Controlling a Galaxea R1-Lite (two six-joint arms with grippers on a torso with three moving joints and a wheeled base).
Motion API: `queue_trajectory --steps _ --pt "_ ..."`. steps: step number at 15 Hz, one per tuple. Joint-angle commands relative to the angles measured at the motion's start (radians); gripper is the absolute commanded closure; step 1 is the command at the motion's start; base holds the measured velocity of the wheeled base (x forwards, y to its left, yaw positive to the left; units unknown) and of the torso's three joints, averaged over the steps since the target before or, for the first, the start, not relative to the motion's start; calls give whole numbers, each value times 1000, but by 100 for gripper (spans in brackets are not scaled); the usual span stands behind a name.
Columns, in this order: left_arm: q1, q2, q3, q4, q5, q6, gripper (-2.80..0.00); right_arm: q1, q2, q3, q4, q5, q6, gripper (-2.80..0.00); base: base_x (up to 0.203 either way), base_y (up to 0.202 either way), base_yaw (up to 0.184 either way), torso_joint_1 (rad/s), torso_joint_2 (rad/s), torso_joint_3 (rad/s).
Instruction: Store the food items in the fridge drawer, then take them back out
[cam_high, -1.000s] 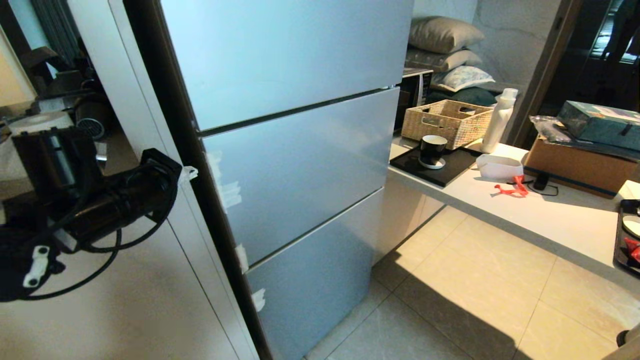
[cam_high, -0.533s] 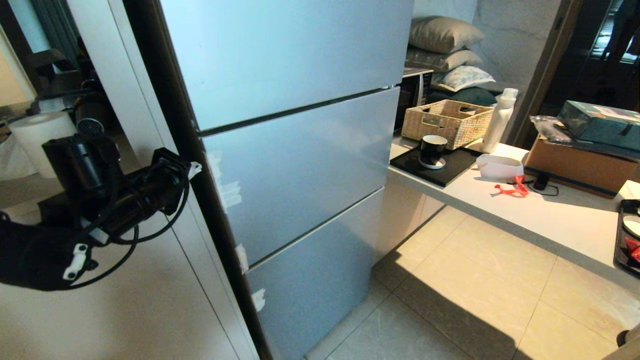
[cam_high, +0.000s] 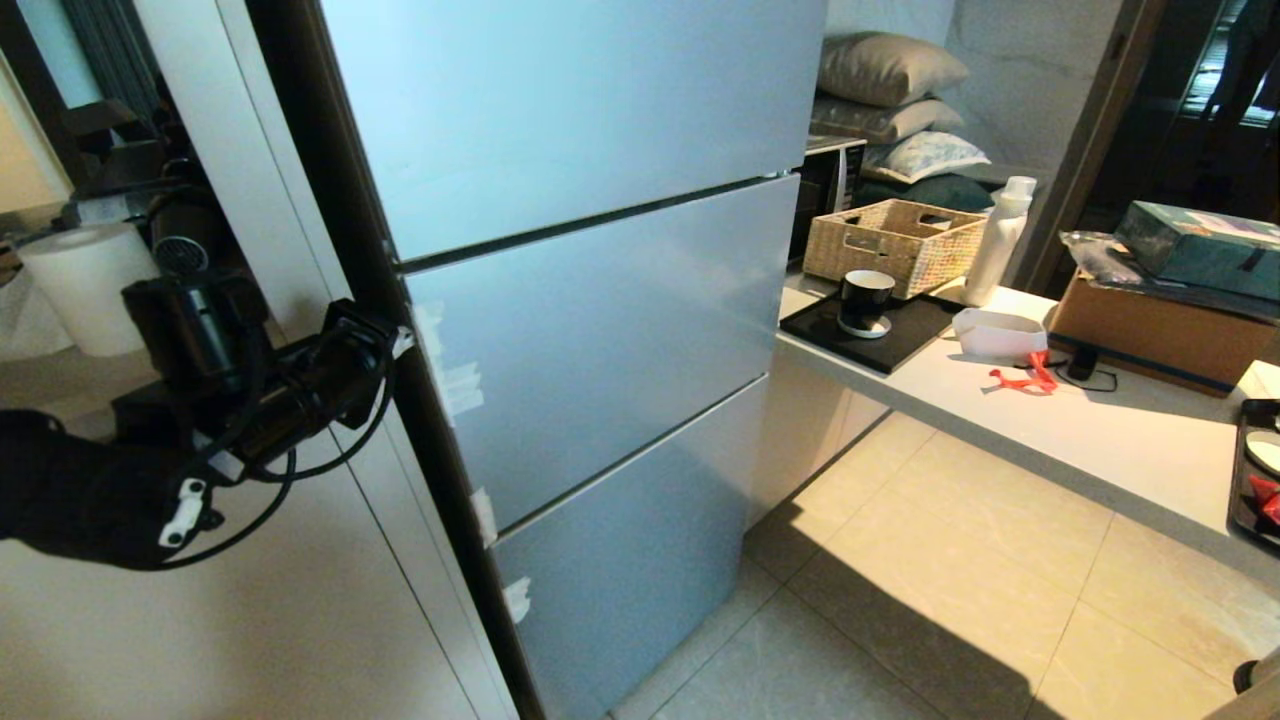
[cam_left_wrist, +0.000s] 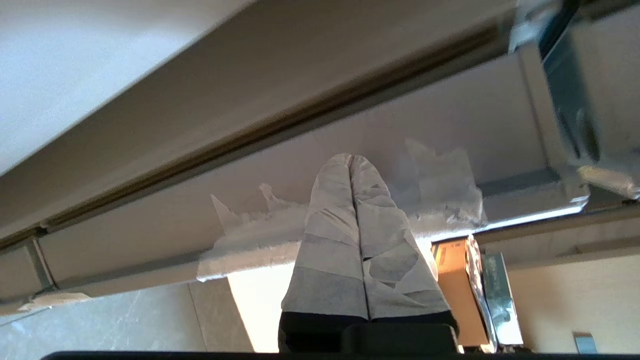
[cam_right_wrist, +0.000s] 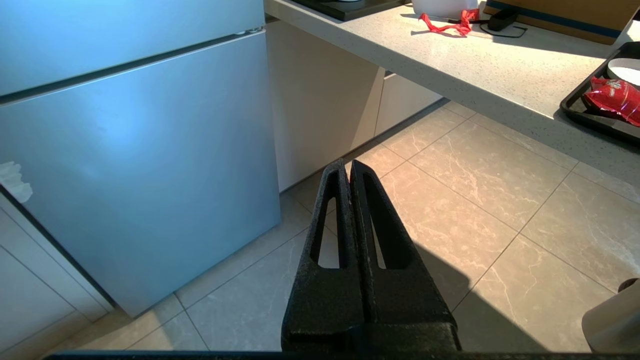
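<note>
A kitchen corner with beige marbled floor tiles (cam_high: 900, 600) is seen, with a tall fridge of silver-blue glossy front panels (cam_high: 590, 330) all closed, stacked in three tiers with dark gaps between. No clear drawer and no red pepper-like piece is in view; where the food item is cannot be told.

The black left arm (cam_high: 200, 420) is raised at the fridge's left edge, wrist level, cables looped beneath it. The left gripper (cam_left_wrist: 351, 165) is seen in the wrist view with its grey tape-wrapped fingers (cam_left_wrist: 370, 220) pressed together, nothing between them, tips at a torn white tape patch (cam_left_wrist: 440, 185) on the pale door edge. Whether the tips touch it cannot be told.

The right gripper (cam_right_wrist: 348, 167) is held low, pointed down over the floor tiles; its black slotted fingers (cam_right_wrist: 385, 225) are closed tight and empty.

A pale speckled stone counter (cam_high: 1100, 450) is set to the right. On it are seen a woven wicker basket (cam_high: 890, 245), a white plastic bottle (cam_high: 1000, 240), a black cup (cam_high: 865, 300) on a black flat mat (cam_high: 900, 345), a thin red ribbon strip (cam_high: 1030, 375), a brown cardboard box (cam_high: 1150, 330) and a black tray (cam_right_wrist: 595, 117) with a red crinkled packet (cam_right_wrist: 615, 97); its print is unreadable. Pillows (cam_high: 885, 70) are piled behind.
</note>
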Motion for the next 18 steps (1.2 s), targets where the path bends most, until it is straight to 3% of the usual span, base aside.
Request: queue_trajectory --steps 1,9,18 --pt "-18 1 -1 -5 -2 -5 0 0 1 0 0 1 -1 0 0 0 0 0 0 0" --pt "-40 -7 16 -4 -101 -41 0 0 1 0 0 1 -1 0 0 0 0 0 0 0" --pt "-112 -100 79 -4 -100 -40 0 0 1 0 0 1 -1 0 0 0 0 0 0 0"
